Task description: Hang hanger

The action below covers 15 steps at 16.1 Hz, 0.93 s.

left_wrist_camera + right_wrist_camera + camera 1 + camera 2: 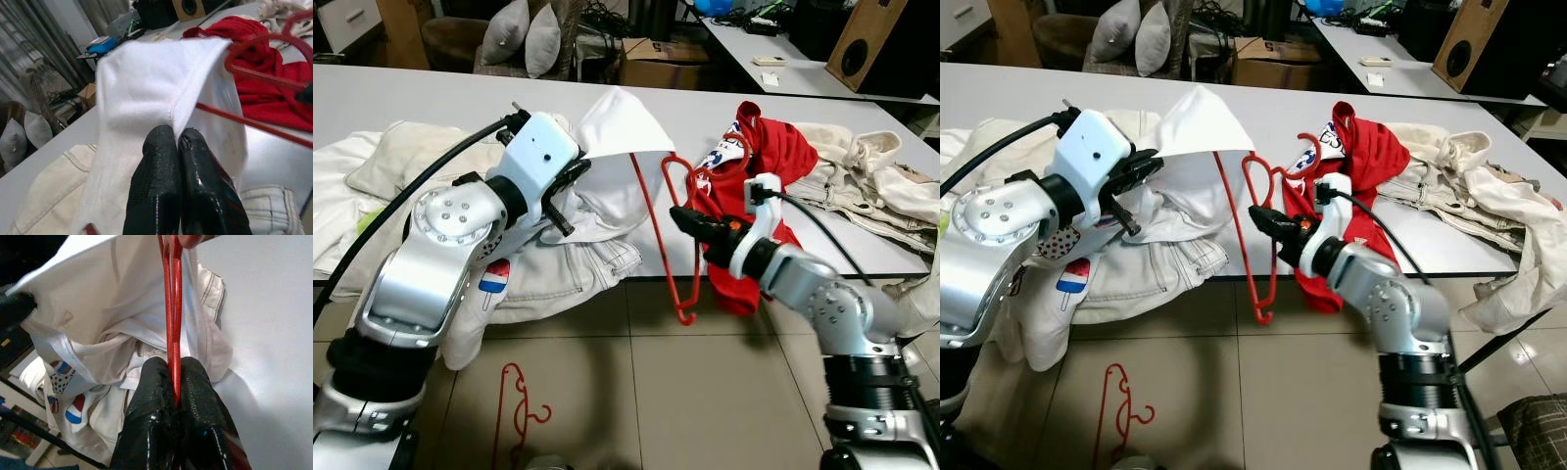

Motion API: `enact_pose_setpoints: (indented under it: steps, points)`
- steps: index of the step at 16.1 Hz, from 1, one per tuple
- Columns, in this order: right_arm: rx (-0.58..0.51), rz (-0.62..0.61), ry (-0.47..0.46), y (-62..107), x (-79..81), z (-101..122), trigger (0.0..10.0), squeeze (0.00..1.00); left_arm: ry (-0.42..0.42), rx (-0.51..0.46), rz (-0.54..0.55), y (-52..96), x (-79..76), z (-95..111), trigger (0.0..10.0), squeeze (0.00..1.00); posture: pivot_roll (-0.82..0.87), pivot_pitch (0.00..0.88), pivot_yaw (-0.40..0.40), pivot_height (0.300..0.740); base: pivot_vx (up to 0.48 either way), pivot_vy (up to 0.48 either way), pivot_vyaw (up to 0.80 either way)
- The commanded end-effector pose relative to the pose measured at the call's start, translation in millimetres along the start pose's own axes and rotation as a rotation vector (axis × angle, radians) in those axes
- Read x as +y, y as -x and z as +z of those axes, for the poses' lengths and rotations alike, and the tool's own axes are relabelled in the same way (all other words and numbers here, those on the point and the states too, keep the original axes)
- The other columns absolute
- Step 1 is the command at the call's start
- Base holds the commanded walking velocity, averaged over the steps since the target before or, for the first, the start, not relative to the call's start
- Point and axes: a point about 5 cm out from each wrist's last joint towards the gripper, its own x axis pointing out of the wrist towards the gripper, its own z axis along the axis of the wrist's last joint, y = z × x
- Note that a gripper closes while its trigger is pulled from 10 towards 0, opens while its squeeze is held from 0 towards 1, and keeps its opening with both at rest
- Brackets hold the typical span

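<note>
Up close through the right wrist view, we see the right tool (175, 382) with both black fingers pinched tight on the thin red hanger (172, 318), the wire running straight up from between them. The head views add what that close-up hides: the same hanger (671, 240) hangs over the front edge of the grey tabletop (440, 98), its lower corner dangling below the edge above the tiled floor (705, 392), and the right tool (690, 219) grips it on its right side, just in front of a red garment (769, 147).

Switching to the left wrist view, we find the left tool (177, 142) closed on the seam of a white shirt (146, 83), fingers together with the cloth caught between them. From the head, we see that shirt (622, 137) lifted like a tent, and one long red arm of the hanger runs up against its raised edge. So the hanger sits between our two tools, held by the right, touching the cloth held by the left (570, 176).

Down on the floor, a second red hanger (514, 411) lies beside our left arm. Pale jeans (568, 269) lie beneath the lifted shirt, cream clothes (862, 166) at far right.
</note>
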Motion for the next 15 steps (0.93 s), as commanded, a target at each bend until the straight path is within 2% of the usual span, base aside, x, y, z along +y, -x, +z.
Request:
enact_pose_setpoints:
  steps: [1, 3, 5, 6, 7, 8, 11, 15]
  points:
    - [-0.031, 0.013, 0.057, 2.4, 0.5, 15.4, 10.0, 0.00, -0.007, 0.017, -0.033, -0.3, -9.9, -1.8, 0.0, 0.00, 0.14, 0.000, -0.125, 0.740, 0.000, 0.000, 0.00]
    - [-0.044, 0.110, 0.133, 4.0, 12.6, 33.5, 10.0, 0.00, -0.001, 0.038, -0.014, -3.0, -15.0, -10.2, 0.0, 0.00, 0.13, 0.000, -0.133, 0.740, 0.000, 0.000, 0.00]
    - [-0.053, 0.129, 0.153, 4.6, 15.2, 40.1, 10.0, 0.00, 0.001, 0.045, -0.012, -4.2, -17.1, -13.1, 0.0, 0.00, 0.13, 0.000, -0.135, 0.740, 0.000, 0.000, 0.00]
    - [-0.068, 0.142, 0.178, 5.0, 16.6, 48.7, 10.0, 0.00, -0.005, 0.064, -0.007, -4.4, -20.5, -17.9, 4.2, 0.00, 0.13, 0.000, -0.140, 0.740, 0.000, 0.000, 0.00]
    - [-0.079, 0.167, 0.203, 5.3, 19.2, 56.5, 10.0, 0.00, 0.045, 0.062, -0.009, -3.0, -22.6, -20.1, 10.0, 0.02, 0.13, 0.000, -0.144, 0.740, 0.000, 0.000, 0.00]
    - [-0.079, 0.173, 0.210, 5.2, 20.0, 57.7, 10.0, 0.00, 0.051, 0.050, -0.010, -2.2, -21.9, -19.0, 10.0, 1.00, 0.13, 0.000, -0.145, 0.740, 0.000, 0.000, 0.00]
    - [-0.059, 0.200, 0.246, 4.4, 20.6, 58.6, 10.0, 0.00, 0.044, 0.049, -0.033, 6.1, -14.5, -20.2, 10.0, 1.00, 0.14, 0.000, -0.155, 0.740, 0.000, 0.000, 0.00]
    - [-0.014, 0.190, 0.289, 1.1, 15.2, 54.8, 10.0, 0.00, 0.069, 0.005, -0.123, 26.5, 3.4, -21.2, 10.0, 1.00, 0.15, 0.000, -0.162, 0.740, 0.000, 0.000, 0.00]
